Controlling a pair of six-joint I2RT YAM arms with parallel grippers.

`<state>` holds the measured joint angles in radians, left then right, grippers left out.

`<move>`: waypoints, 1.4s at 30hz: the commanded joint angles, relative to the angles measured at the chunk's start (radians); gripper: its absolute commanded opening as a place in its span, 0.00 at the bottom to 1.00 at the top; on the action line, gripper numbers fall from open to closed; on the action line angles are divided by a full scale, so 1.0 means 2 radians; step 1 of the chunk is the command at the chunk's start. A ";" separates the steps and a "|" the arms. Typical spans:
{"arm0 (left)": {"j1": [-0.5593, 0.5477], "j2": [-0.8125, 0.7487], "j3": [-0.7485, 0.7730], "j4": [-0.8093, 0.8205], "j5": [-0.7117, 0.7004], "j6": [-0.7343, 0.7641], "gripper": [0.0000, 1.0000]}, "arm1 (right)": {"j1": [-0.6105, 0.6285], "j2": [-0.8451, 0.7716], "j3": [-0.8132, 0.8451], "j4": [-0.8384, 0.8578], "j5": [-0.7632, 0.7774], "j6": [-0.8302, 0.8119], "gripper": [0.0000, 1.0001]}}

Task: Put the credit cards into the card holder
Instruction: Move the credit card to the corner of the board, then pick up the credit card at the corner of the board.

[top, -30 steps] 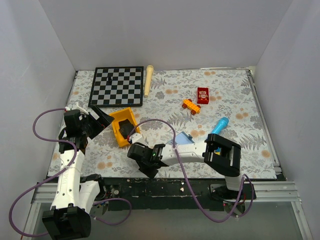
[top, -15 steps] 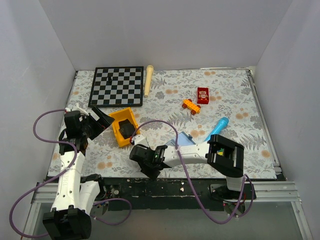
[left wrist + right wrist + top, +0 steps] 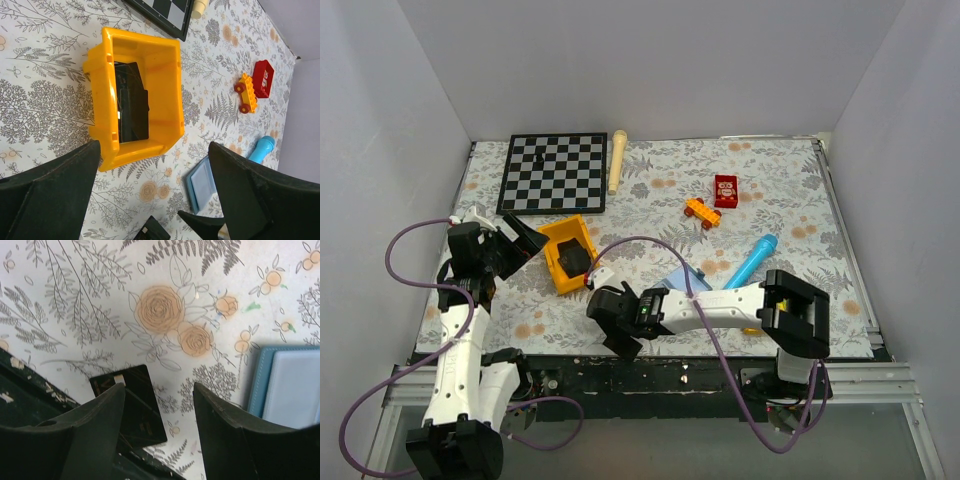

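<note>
**While one card lies loose at the table edge, another sits in the bin**

Where the floral table point(image 3: 75, 290) meets its dark near edge, one black credit card point(image 3: 135, 410) lies flat, with one end reaching the edge strip. The right gripper point(image 3: 157, 400) hangs directly over it with its jaws spread wide. In the wrist view one finger overlaps the card's side, but nothing is pinched. The card holder point(image 3: 287, 385) lies open on the table just to one side of this gripper. Its lighter blue-grey lining faces up, and it is apart from the card.

The left gripper point(image 3: 154, 150) hovers above the yellow bin point(image 3: 172, 90), jaws likewise spread wide and gripping nothing. Inside the bin a second black card point(image 3: 131, 100) rests flat on the floor. An edge line crosses its surface; whether this marks one card or two overlapping cannot be told. In the overhead view the bin stands between the two grippers, close to both, and the card holder is partly hidden behind the right arm.
</note>
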<state>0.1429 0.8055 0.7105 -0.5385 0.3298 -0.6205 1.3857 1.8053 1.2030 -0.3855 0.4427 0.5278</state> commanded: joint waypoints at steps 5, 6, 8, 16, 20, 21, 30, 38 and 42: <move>0.004 -0.016 0.000 0.000 0.008 -0.002 0.90 | 0.054 -0.050 -0.038 -0.004 -0.004 -0.050 0.70; 0.004 -0.017 0.000 0.000 0.008 -0.003 0.90 | 0.064 -0.046 -0.033 -0.007 -0.002 -0.051 0.70; 0.003 -0.021 0.000 -0.002 0.007 -0.003 0.90 | 0.077 -0.034 -0.025 -0.017 0.002 -0.048 0.70; 0.004 -0.031 -0.002 -0.008 0.007 -0.003 0.90 | 0.095 0.008 0.007 -0.047 0.054 -0.048 0.73; 0.004 -0.028 0.001 -0.010 0.008 -0.003 0.90 | 0.095 0.025 0.017 -0.058 0.072 -0.056 0.74; 0.004 -0.028 0.002 -0.009 0.008 -0.002 0.90 | 0.096 0.028 0.019 -0.060 0.074 -0.058 0.74; 0.004 -0.022 0.004 -0.007 0.010 -0.001 0.90 | 0.095 0.041 0.017 -0.057 0.066 -0.069 0.74; 0.004 -0.018 0.002 -0.005 0.011 -0.002 0.90 | 0.095 0.055 0.009 -0.037 0.038 -0.074 0.73; 0.004 -0.018 0.001 -0.005 0.010 -0.001 0.89 | 0.095 0.065 0.008 -0.037 0.029 -0.074 0.68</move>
<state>0.1429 0.7712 0.7105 -0.5468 0.3351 -0.6281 1.5730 1.9045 1.2045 -0.4709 0.5312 0.3832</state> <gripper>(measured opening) 0.895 0.705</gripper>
